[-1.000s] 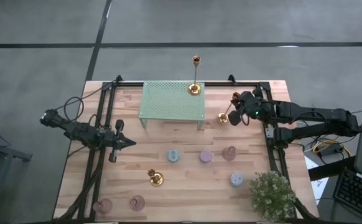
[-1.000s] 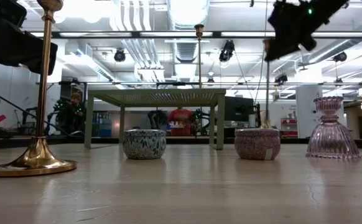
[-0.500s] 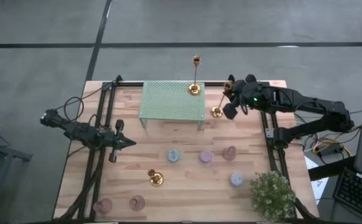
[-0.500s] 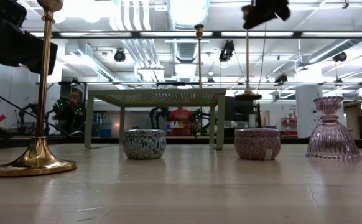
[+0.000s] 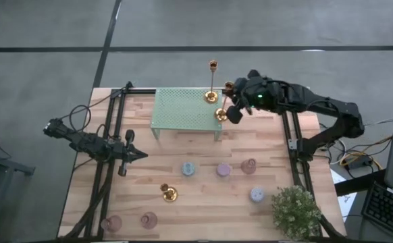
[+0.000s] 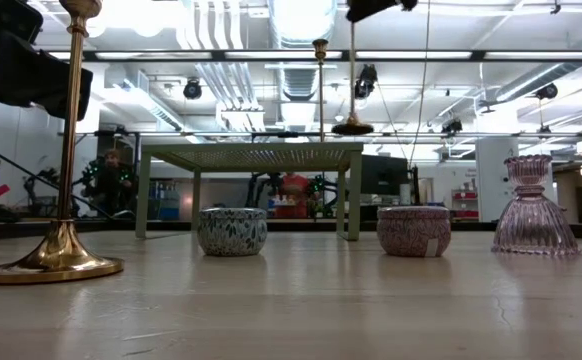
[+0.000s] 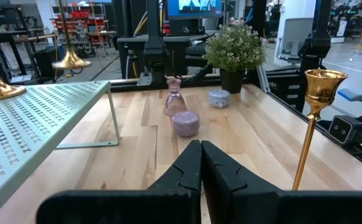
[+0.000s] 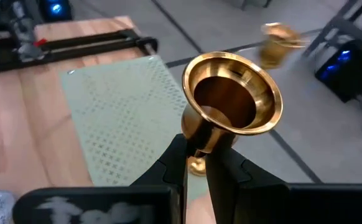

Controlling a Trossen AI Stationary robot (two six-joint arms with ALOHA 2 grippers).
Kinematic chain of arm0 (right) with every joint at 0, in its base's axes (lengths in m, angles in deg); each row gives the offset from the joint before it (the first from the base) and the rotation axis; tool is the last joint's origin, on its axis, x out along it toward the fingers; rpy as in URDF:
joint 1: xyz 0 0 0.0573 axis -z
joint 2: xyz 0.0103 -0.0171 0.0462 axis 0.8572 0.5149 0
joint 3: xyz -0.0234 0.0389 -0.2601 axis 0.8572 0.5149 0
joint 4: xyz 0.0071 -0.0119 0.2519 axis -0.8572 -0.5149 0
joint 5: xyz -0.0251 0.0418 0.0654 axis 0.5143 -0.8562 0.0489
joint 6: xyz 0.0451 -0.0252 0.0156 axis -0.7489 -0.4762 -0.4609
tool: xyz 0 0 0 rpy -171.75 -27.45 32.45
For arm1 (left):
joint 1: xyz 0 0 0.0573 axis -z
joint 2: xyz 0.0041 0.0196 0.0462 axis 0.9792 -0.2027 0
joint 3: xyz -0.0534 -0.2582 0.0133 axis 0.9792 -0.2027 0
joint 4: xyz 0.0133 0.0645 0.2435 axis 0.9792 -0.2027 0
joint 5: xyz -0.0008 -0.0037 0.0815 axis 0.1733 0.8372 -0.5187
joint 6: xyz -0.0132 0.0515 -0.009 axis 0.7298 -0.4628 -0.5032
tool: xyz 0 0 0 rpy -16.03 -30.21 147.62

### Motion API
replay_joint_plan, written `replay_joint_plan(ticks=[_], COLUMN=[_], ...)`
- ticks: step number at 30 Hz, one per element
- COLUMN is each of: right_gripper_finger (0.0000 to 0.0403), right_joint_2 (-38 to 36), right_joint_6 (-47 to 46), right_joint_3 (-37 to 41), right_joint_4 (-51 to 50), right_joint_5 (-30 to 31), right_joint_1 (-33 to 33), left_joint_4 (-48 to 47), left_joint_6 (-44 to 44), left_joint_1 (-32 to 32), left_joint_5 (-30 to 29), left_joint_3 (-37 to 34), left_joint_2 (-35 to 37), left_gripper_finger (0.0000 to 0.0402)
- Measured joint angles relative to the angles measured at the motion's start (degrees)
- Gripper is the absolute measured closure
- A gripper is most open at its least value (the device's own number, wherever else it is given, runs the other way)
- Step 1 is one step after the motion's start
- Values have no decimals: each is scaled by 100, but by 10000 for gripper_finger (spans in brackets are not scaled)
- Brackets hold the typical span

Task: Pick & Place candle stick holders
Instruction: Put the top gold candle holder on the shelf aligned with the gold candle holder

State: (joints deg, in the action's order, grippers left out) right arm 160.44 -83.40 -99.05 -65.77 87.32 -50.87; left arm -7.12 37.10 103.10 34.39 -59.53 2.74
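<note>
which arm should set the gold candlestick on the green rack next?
Right. The right pincer grips the gold candlestick, hanging just above the mint-green rack edge, beside another gold candlestick standing there. The left pincer is shut, empty, farther away.

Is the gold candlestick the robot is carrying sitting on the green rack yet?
Not yet. The right hand holds the gold candlestick upright; the low view shows a gap between its base and the green rack.

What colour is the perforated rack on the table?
Mint green rack, clearest in the high view.
</note>
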Motion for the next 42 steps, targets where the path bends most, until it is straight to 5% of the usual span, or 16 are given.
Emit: replay_joint_plan(ticks=[9,42], right_gripper_finger=[373,367], right_joint_2=[609,895], right_joint_6=[509,481], right_joint_3=[-219,-154], right_joint_4=[504,903], right_joint_5=[-92,-439], right_joint_1=[3,657], left_joint_4=[0,0], left_joint_6=[0,0], left_joint_1=[0,0], left_joint_5=[0,0], left_joint_3=[0,0], left_joint_2=[0,-1], left_gripper_finger=[392,392])
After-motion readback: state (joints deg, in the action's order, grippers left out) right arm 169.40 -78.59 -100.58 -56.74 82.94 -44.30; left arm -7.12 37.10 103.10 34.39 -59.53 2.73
